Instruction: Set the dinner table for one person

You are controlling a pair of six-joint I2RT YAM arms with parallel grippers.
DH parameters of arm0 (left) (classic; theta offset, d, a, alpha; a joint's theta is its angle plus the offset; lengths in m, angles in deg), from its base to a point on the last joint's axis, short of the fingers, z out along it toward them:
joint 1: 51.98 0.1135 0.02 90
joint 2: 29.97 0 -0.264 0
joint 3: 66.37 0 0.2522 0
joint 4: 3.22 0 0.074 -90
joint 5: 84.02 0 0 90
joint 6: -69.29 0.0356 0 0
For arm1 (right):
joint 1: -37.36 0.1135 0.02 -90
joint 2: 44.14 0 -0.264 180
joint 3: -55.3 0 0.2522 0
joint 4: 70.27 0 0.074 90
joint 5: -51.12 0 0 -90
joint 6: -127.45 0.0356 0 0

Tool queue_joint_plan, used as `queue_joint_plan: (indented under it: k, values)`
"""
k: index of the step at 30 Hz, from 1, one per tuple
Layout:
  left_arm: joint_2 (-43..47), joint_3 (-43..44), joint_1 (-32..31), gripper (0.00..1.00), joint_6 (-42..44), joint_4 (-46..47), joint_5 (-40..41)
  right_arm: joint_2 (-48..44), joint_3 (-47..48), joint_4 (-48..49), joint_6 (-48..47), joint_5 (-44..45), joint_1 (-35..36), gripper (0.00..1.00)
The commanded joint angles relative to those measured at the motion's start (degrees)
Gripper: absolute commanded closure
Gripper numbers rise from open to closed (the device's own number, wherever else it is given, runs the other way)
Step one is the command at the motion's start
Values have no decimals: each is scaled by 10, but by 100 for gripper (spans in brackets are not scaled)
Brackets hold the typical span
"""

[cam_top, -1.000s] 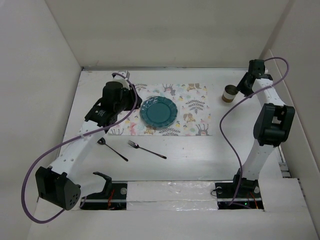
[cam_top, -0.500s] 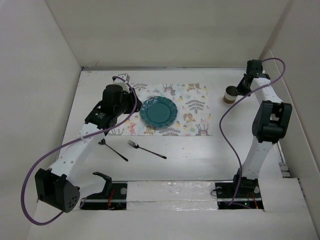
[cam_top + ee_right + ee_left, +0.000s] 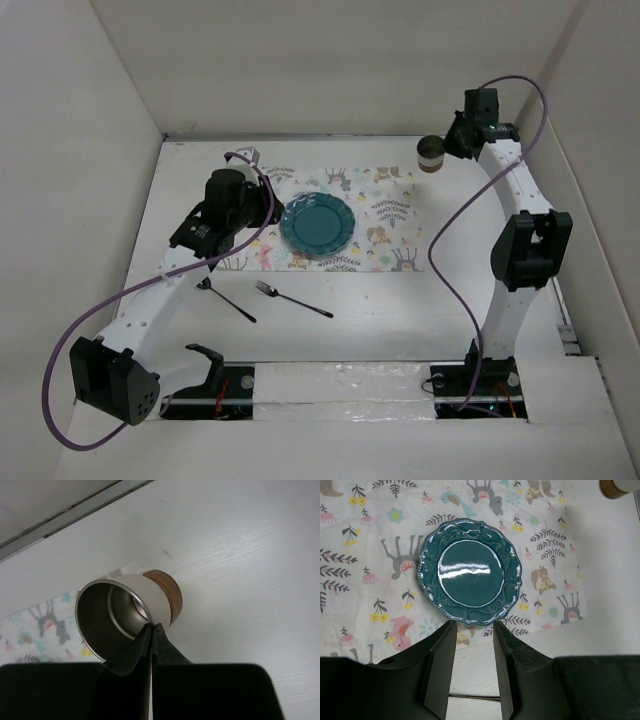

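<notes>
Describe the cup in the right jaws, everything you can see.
The cup is small and round, with shiny bare metal inside, a cream outer wall and a brown wood-like band at the base. What shows of the inside is empty. It is tilted, mouth toward the wrist camera. The right jaws are shut on its rim wall, one finger inside and one outside. In the top view it is just beyond the placemat's far right corner. It is held clear of the table.

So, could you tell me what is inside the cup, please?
Only bare steel wall and base show inside the cup; no contents seen. One finger of the right tool reaches in over the rim, pinching the wall. Its body hides the opening's lowest edge.
</notes>
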Motion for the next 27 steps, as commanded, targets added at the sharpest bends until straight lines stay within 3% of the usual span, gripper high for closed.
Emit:
queue_joint_plan:
  k: [1, 9, 22, 25, 26, 27]
  values:
    - [12, 19, 0, 68, 1, 5, 2, 22, 25, 12, 10, -44, 24, 100]
    - [12, 12, 0, 68, 4, 4, 1, 76, 53, 49, 61, -112, 54, 100]
    - [15, 4, 0, 68, 2, 2, 9, 120, 21, 71, 76, -96, 70, 100]
    - [15, 10, 0, 68, 1, -1, 12, 98, 4, 79, 75, -86, 70, 76]
    - [15, 14, 0, 67, 1, 0, 15, 90, 2, 79, 74, -84, 70, 61]
    - [14, 18, 0, 67, 1, -4, 17, 82, 3, 78, 69, -83, 70, 54]
